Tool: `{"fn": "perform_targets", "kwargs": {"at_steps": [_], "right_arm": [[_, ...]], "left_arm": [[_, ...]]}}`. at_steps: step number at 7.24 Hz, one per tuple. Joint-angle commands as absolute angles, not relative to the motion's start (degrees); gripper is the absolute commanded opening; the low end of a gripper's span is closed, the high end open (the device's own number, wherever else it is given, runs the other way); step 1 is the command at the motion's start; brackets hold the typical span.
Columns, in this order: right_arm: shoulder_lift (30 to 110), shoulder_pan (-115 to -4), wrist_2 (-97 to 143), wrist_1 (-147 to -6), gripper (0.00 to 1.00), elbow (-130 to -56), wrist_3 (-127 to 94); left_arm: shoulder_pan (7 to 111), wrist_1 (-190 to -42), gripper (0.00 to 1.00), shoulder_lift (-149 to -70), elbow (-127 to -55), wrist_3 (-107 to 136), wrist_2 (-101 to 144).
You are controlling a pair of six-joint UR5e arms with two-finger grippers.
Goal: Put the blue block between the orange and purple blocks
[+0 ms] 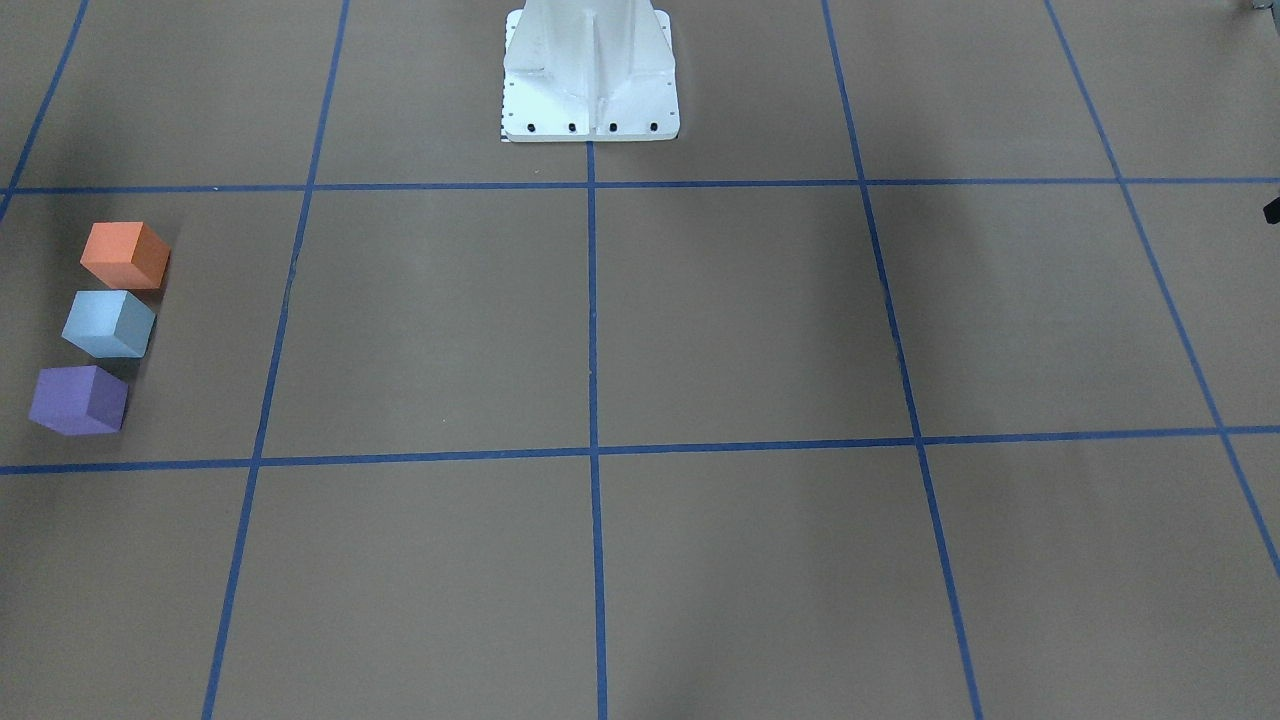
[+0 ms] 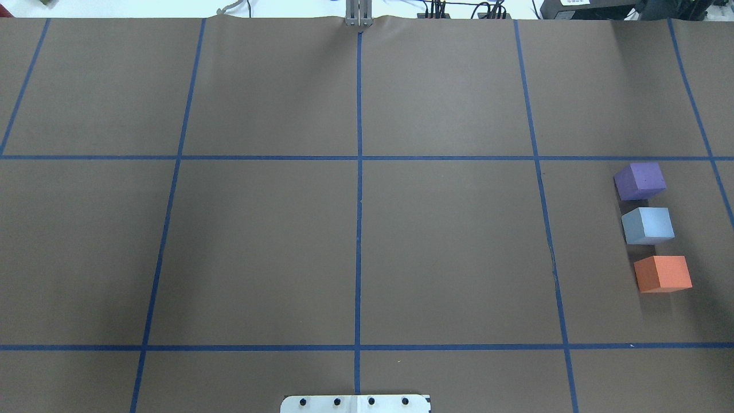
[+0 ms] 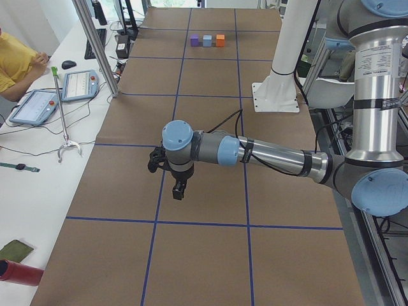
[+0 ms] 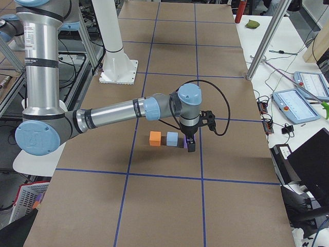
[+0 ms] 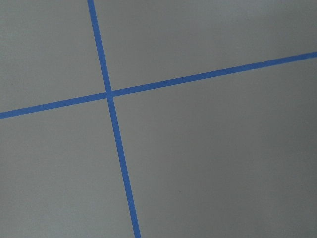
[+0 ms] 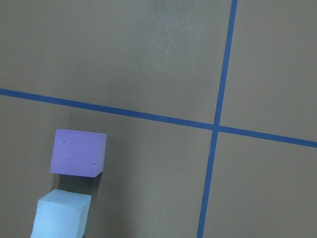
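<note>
The light blue block (image 2: 648, 225) sits on the brown table in a row between the purple block (image 2: 640, 180) and the orange block (image 2: 663, 273), with small gaps on each side. The row also shows at the far left of the front-facing view: orange (image 1: 125, 254), blue (image 1: 108, 323), purple (image 1: 78, 399). The right wrist view shows the purple block (image 6: 78, 152) and part of the blue block (image 6: 60, 215) from above. My right gripper (image 4: 190, 145) hangs above the purple end of the row; I cannot tell whether it is open. My left gripper (image 3: 180, 190) hangs over bare table far from the blocks; I cannot tell its state.
The white robot base (image 1: 590, 75) stands at the table's near-robot edge. Blue tape lines (image 2: 359, 172) grid the brown table. An operator (image 3: 16, 60) with tablets (image 3: 80, 85) sits beside the table, and metal posts (image 3: 95, 44) stand along that side.
</note>
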State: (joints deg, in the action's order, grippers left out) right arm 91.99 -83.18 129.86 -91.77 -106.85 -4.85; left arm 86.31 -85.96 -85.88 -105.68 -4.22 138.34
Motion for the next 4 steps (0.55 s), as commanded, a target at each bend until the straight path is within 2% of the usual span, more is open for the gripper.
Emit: {"fn": "perform_targets", "kwargs": {"at_steps": [1,4], "right_arm": [[92.11,-83.14,130.08,-92.02,1.0,-106.88,-4.92],[90.71,-81.84,129.9,-92.02,1.0,-105.91,-5.01]], "left_arm": [[86.31,-86.48,1.0,-85.96,-106.34,-4.13,138.34],[86.31,-87.01,1.0,-85.78,-107.31,-1.59,138.43]]}}
